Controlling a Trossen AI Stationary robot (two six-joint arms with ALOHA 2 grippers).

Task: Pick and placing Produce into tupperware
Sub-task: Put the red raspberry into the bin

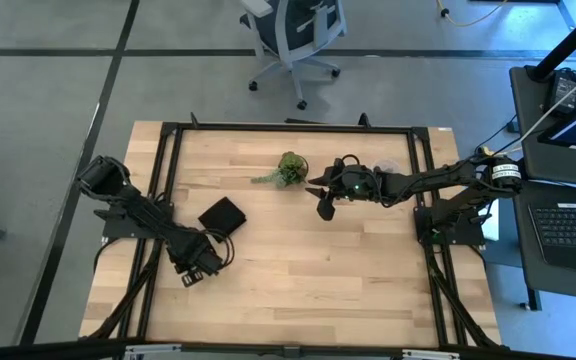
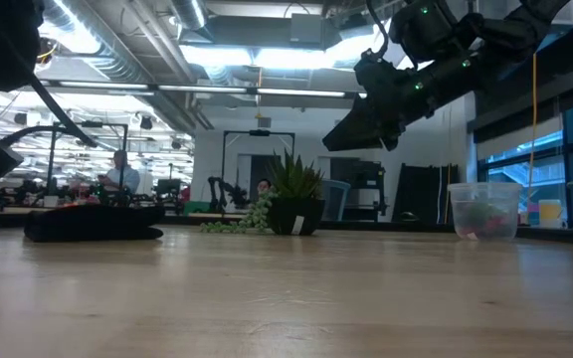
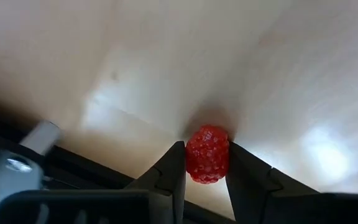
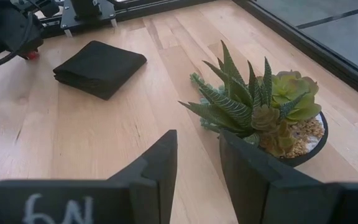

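My left gripper point(image 1: 190, 274) is low near the table's left near part, shut on a red berry point(image 3: 207, 154). The same berry shows as a red speck point(image 4: 33, 55) in the right wrist view. My right gripper point(image 1: 325, 203) hangs open and empty above the table's middle point(image 2: 351, 129), beside the potted plant, its fingers point(image 4: 160, 163) a narrow gap apart. The translucent tub point(image 2: 483, 211) stands upright on its base at the table's far right, with reddish pieces inside it. Other loose berries do not show. My left gripper pinches the red berry between its two fingers point(image 3: 174, 168), one on each side of the berry's body point(image 3: 194, 158). The berry's far end sticks out past the fingertips toward the wood. Whether it rests on the table or is lifted clear, I cannot tell.
A folded black square cloth point(image 1: 223, 215) lies flat left of centre, close to my left gripper. A green succulent in a dark pot point(image 4: 272, 118) stands at the far middle point(image 1: 290, 170). A black frame rail point(image 1: 293, 128) borders the table. Bare wood point(image 1: 308, 280) fills the near half.
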